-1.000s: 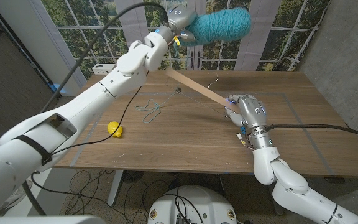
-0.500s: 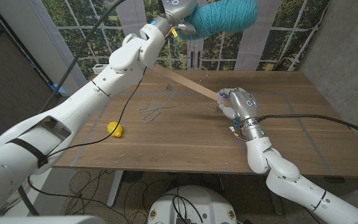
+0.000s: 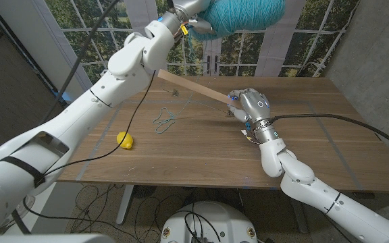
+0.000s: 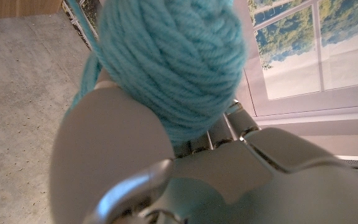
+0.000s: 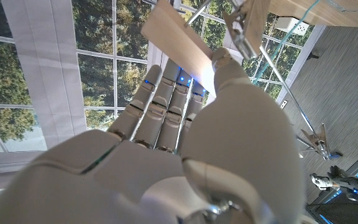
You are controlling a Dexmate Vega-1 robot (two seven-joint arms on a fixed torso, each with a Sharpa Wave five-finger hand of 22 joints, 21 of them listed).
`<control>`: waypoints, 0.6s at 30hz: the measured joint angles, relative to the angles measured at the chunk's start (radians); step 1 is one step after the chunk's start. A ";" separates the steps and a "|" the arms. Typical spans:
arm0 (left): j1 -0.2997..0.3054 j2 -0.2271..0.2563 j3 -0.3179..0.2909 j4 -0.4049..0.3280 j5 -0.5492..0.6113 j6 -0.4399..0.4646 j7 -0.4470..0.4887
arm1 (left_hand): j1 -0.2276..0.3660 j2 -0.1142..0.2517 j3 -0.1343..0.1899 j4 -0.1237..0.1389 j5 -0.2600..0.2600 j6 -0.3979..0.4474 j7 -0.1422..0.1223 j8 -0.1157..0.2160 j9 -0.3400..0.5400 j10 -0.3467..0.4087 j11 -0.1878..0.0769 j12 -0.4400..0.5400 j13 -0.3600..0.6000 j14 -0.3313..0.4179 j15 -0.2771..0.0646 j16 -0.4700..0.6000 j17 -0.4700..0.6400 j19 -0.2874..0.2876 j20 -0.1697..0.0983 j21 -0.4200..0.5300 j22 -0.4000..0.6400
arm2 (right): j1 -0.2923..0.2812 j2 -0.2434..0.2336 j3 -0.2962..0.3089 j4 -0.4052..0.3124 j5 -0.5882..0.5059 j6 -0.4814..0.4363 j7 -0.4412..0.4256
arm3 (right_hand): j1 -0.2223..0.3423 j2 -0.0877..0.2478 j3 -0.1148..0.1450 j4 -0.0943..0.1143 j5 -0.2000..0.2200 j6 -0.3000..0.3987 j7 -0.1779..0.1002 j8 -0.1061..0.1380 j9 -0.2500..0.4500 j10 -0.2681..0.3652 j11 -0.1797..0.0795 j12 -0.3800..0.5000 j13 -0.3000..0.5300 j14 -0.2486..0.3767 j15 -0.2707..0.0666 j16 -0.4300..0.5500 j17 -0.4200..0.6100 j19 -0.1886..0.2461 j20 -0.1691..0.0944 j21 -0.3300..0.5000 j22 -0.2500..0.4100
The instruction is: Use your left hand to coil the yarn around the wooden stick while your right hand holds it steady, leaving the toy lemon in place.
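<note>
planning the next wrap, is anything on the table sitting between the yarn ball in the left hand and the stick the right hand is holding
Nothing visible does. The left hand holds the yarn ball high above the table's far edge, and the wooden stick, gripped by the right hand, slants just below it. The toy lemon lies well off toward the robot's left.

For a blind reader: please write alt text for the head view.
The left hand lifts a teal yarn ball high above a wooden table, while the right hand grips a wooden stick. Loose yarn and a toy lemon lie on the table.
</note>
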 measured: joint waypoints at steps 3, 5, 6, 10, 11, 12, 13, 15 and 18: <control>0.013 0.014 -0.015 -0.026 0.000 0.008 -0.014 | 0.000 0.000 -0.001 0.001 0.000 0.000 0.000 0.000 0.002 0.000 0.000 0.001 0.000 0.002 -0.002 0.000 0.000 0.000 0.000 0.004 0.000 | 0.021 0.010 -0.010 0.018 -0.010 -0.006 0.004 | 0.000 0.000 -0.004 0.001 -0.001 0.000 0.000 0.000 0.000 0.001 -0.001 0.000 0.000 0.002 -0.002 0.000 0.000 0.000 0.000 0.000 0.000; 0.024 0.024 -0.026 -0.045 0.001 0.015 -0.022 | 0.000 0.000 -0.001 0.001 0.000 0.000 0.000 0.000 0.003 0.000 0.000 0.006 0.000 0.002 -0.002 0.000 0.005 0.000 0.000 0.005 0.000 | 0.030 0.015 -0.015 0.027 -0.016 -0.012 0.004 | 0.000 0.000 -0.004 0.001 -0.002 0.000 0.000 0.000 0.000 0.001 -0.001 0.000 0.000 0.003 -0.003 0.000 0.000 0.000 0.000 0.000 0.000; 0.030 0.030 -0.033 -0.055 0.002 0.021 -0.029 | 0.000 0.000 -0.001 0.001 0.000 0.000 0.000 0.000 0.004 0.000 0.000 0.006 0.000 0.002 -0.002 0.000 0.005 0.000 0.000 0.008 0.000 | 0.039 0.020 -0.019 0.035 -0.019 -0.014 0.004 | 0.000 0.000 -0.004 0.001 -0.002 0.000 0.000 0.000 0.000 0.001 -0.001 0.000 0.000 0.003 -0.003 0.000 0.000 0.000 0.000 0.000 0.000; 0.048 0.048 -0.054 -0.084 0.002 0.031 -0.044 | 0.000 0.000 -0.001 0.001 0.000 0.000 0.000 -0.003 0.004 0.000 0.000 0.008 0.000 0.002 -0.002 0.000 0.006 0.000 0.000 0.009 0.000 | 0.053 0.029 -0.025 0.052 -0.024 -0.030 0.003 | -0.001 0.001 -0.005 -0.001 -0.001 0.000 0.000 0.011 0.000 0.001 -0.001 0.000 0.000 0.003 -0.003 0.000 0.003 0.000 0.000 0.008 0.000; 0.051 0.051 -0.057 -0.090 0.002 0.031 -0.044 | 0.000 0.000 -0.001 0.001 0.000 0.000 0.000 -0.003 0.004 0.000 0.000 0.009 0.000 0.002 -0.002 0.000 0.007 0.000 0.000 0.011 0.000 | 0.053 0.029 -0.025 0.052 -0.024 -0.032 0.003 | -0.001 0.001 -0.005 -0.001 0.000 0.000 0.000 0.012 0.000 0.001 -0.001 0.000 0.000 0.003 -0.003 -0.001 0.003 0.000 0.000 0.008 0.000; 0.057 0.057 -0.065 -0.099 0.002 0.031 -0.044 | 0.000 0.000 -0.001 0.001 0.000 0.000 0.000 -0.003 0.003 0.000 0.000 0.009 0.000 0.002 -0.002 0.000 0.007 0.000 0.000 0.015 0.000 | 0.053 0.029 -0.025 0.052 -0.025 -0.038 0.000 | -0.001 0.001 -0.005 -0.001 0.001 0.000 0.000 0.012 0.000 0.001 -0.001 0.000 0.000 0.004 -0.003 -0.001 0.003 0.000 0.000 0.008 0.000; 0.061 0.061 -0.071 -0.106 0.002 0.031 -0.044 | 0.000 0.000 -0.001 0.001 0.000 0.002 -0.001 -0.004 0.001 0.000 0.000 0.010 0.000 0.002 -0.002 0.000 0.008 -0.002 0.003 0.015 0.000 | 0.053 0.029 -0.025 0.052 -0.025 -0.042 -0.004 | -0.001 0.001 -0.006 -0.002 0.001 0.000 0.000 0.012 0.000 0.001 -0.001 0.000 0.000 0.004 -0.003 -0.001 0.003 -0.004 -0.004 0.008 0.000; 0.067 0.067 -0.078 -0.116 0.001 0.043 -0.068 | 0.000 0.000 -0.001 0.001 0.000 0.004 0.000 -0.004 0.001 0.000 0.000 0.012 0.000 0.002 -0.002 0.000 0.009 -0.005 0.005 0.019 0.000 | 0.078 0.044 -0.032 0.079 -0.026 -0.048 -0.010 | -0.001 0.001 -0.007 -0.002 0.001 0.000 0.000 0.012 0.000 0.001 -0.001 0.000 0.000 0.004 -0.003 -0.005 0.003 -0.005 -0.006 0.008 0.002; 0.073 0.073 -0.087 -0.129 -0.002 0.044 -0.072 | 0.000 0.000 -0.001 0.001 0.000 0.004 0.000 -0.005 0.001 0.000 0.000 0.012 0.000 0.002 -0.002 0.000 0.010 -0.009 0.002 0.023 0.000 | 0.083 0.048 -0.034 0.086 -0.027 -0.061 -0.019 | -0.001 0.001 -0.007 -0.002 0.001 0.000 0.000 0.012 0.000 0.001 -0.001 0.000 0.000 0.007 -0.003 -0.006 0.003 -0.005 -0.006 0.011 0.003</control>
